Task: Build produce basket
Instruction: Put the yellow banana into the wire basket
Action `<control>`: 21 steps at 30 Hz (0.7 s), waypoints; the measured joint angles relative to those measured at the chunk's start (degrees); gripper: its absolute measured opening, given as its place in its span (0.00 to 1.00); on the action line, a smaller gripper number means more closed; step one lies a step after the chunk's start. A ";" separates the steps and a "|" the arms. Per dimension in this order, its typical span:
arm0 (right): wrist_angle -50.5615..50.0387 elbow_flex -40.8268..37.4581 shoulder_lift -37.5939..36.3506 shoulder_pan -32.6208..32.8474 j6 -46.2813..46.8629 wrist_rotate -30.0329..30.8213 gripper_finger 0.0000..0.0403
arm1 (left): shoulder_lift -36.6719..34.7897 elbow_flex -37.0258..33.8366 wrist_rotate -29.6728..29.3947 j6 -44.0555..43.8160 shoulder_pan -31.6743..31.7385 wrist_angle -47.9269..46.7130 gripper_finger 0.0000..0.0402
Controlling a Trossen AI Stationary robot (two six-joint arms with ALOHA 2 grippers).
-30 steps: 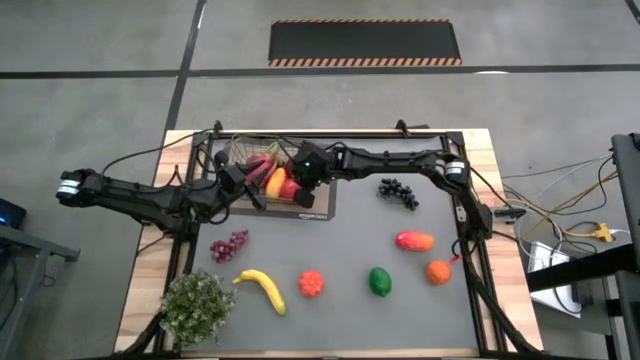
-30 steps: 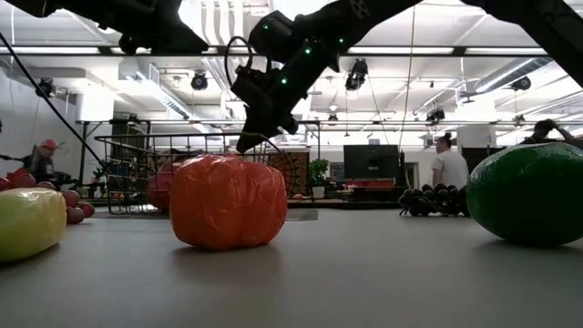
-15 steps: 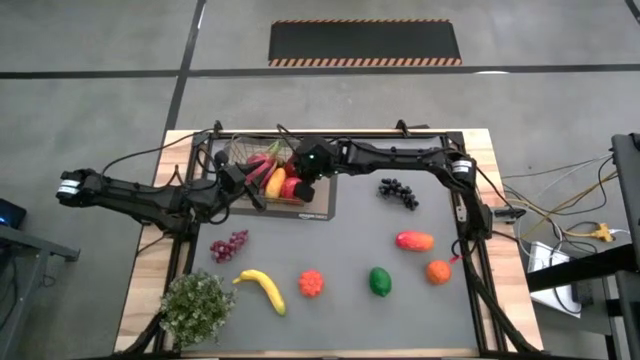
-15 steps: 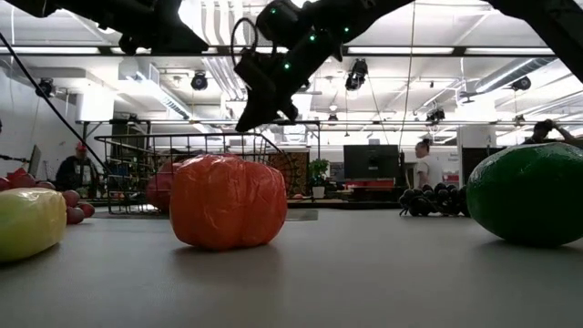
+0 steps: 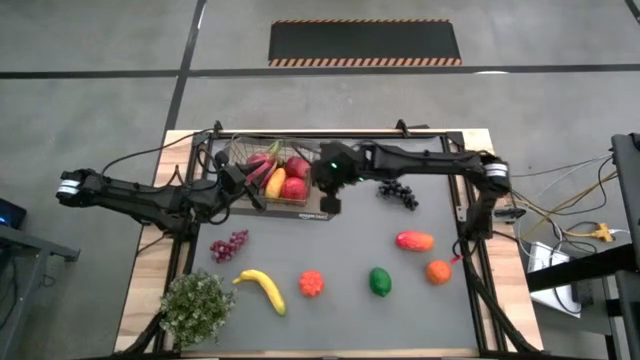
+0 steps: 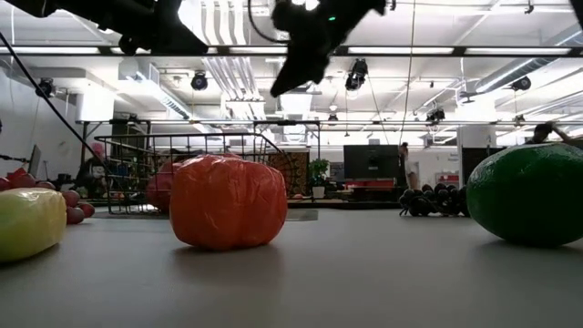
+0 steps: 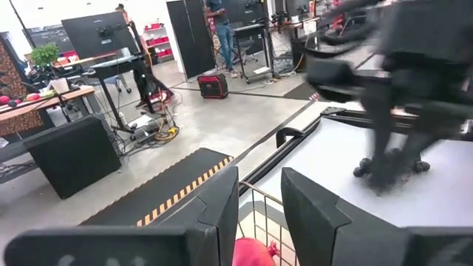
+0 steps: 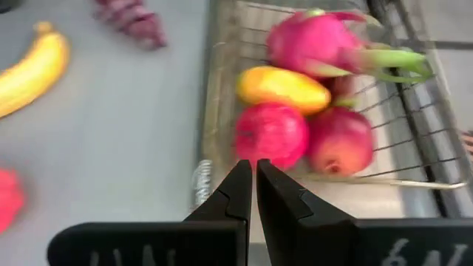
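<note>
Four produce pieces sit in the basket point(image 5: 268, 172) at the table's far left: pink dragon fruit point(image 8: 325, 42), yellow mango point(image 8: 282, 87), two red apples point(image 8: 272, 134). Right gripper point(image 5: 329, 200) hangs just beside the basket's right end, above the mat, fingers point(image 8: 238, 193) nearly touching, holding nothing. Left gripper point(image 5: 243, 189) sits at the basket's left edge, its fingers point(image 7: 222, 203) a narrow gap apart over the rim, empty. Loose on the mat: black grapes point(image 5: 398, 190), purple grapes point(image 5: 228, 244), banana point(image 5: 262, 288), red-orange fruit point(image 5: 311, 283), green pepper point(image 5: 380, 281), red-yellow mango point(image 5: 414, 241), orange point(image 5: 438, 271). Potted plant point(image 5: 196, 306) stands at near left corner.
</note>
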 joint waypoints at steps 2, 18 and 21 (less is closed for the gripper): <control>2.68 -5.34 -3.88 0.99 -0.60 -0.84 0.03 | 0.00 0.04 0.56 -0.01 0.00 0.00 0.22; 43.70 -45.06 -24.80 3.39 -5.47 -3.57 0.03 | 0.57 0.15 29.27 -14.84 -1.44 2.66 0.22; 45.17 -46.57 -26.90 3.41 -5.85 -3.60 0.03 | 2.08 0.15 29.42 -17.08 -2.67 2.47 0.22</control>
